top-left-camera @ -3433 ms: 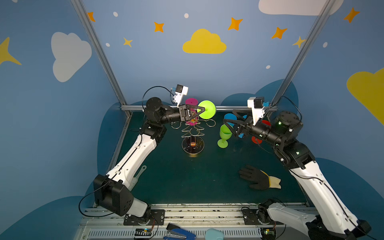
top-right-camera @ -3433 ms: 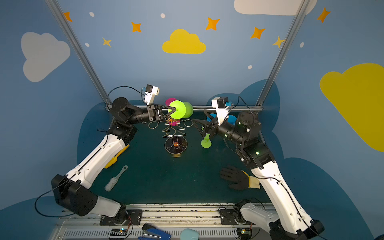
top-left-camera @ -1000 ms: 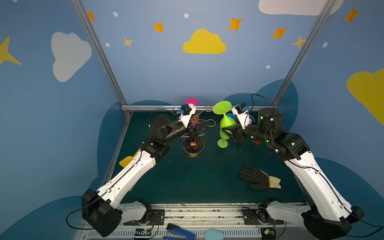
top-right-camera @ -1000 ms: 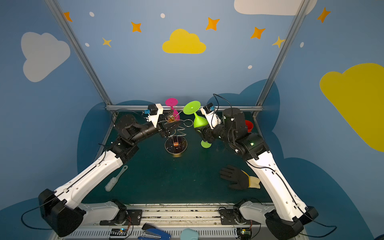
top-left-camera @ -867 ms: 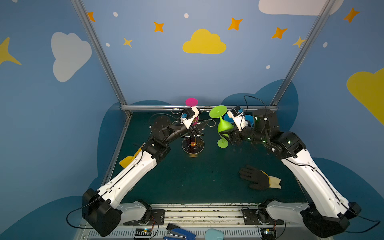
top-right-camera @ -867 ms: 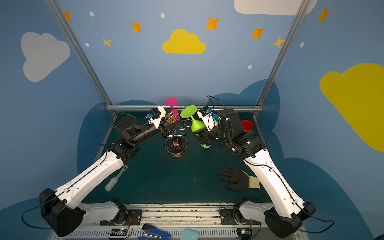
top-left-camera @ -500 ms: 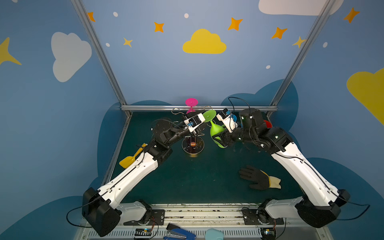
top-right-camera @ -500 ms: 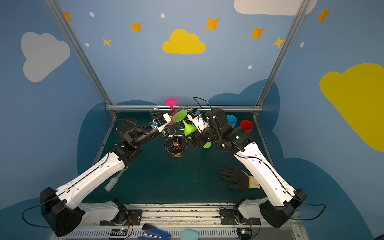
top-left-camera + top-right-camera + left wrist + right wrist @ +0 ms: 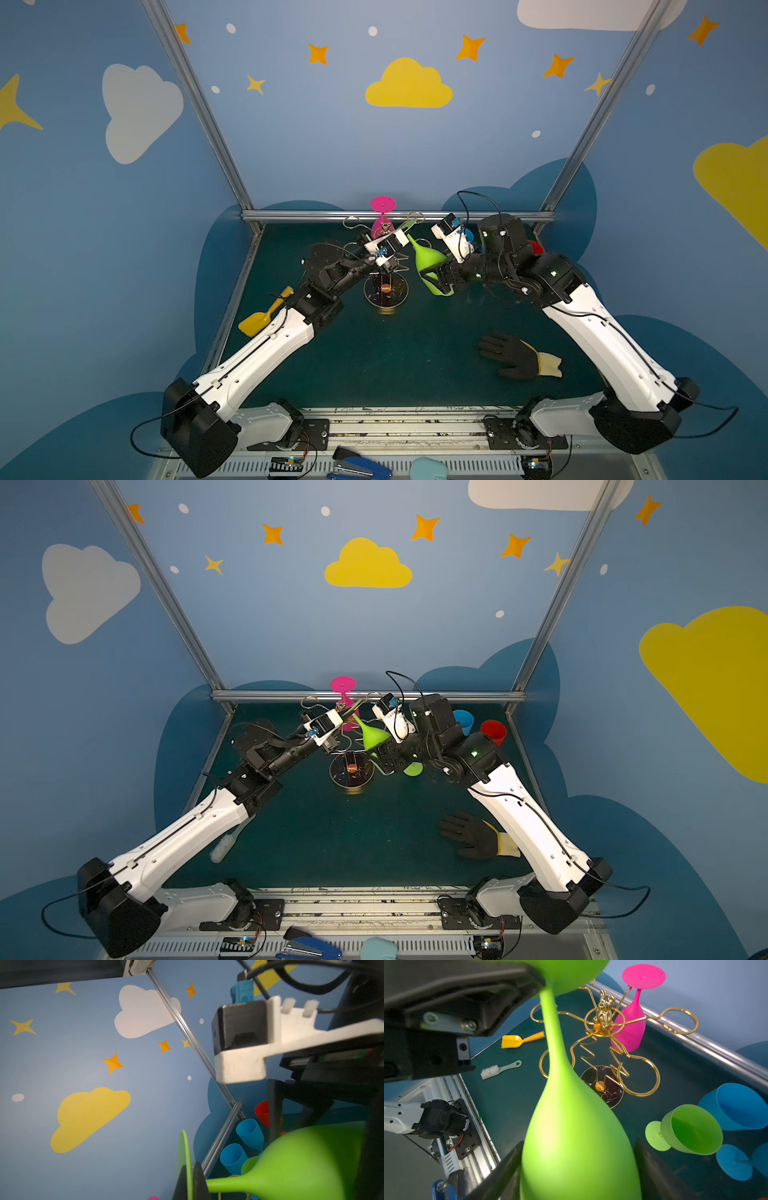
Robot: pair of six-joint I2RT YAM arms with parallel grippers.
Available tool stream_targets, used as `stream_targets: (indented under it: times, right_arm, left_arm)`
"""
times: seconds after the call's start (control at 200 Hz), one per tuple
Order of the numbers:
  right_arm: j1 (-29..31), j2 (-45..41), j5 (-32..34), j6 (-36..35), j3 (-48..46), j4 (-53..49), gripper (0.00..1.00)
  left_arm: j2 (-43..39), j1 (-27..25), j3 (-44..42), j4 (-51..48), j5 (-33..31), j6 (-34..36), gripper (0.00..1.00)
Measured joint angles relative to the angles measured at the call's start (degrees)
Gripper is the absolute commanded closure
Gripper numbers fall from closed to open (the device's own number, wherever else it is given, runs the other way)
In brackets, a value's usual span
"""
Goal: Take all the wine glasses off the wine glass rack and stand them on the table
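While the left tool (image 9: 188,1169) clamped the green wine glass (image 9: 428,259) by its foot, the stem slanted toward the right tool (image 9: 578,1141) straddling its bowl, grip unclear.

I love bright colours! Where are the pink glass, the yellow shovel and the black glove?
pink glass (image 9: 631,1036): right wrist view, its bowl.
yellow shovel (image 9: 254,323): a top view, its scoop.
black glove (image 9: 511,359): a top view, its palm.
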Motion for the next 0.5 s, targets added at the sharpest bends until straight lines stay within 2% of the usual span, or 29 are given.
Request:
stream_targets:
  times: [0.29,0.395,0.501]
  right_arm:
    - [-10.67,-15.13,-13.09,7.28,-14.71,20.41,0.14]
    - [-13.99,-19.98,-15.23,10.23,-18.67,26.14,0.16]
    - [-15.1,-23.39,-15.72,12.15,-22.1,29.22,0.22]
  left_arm:
    - [-3.21,0.55,-1.42,-0.85,-7.61,-13.99,0.97]
    - [-3.76,1.46,-2.1,-1.2,-8.39,-19.67,0.97]
    - [-3.96,2.43,-2.54,-1.84,-8.31,-24.48,0.97]
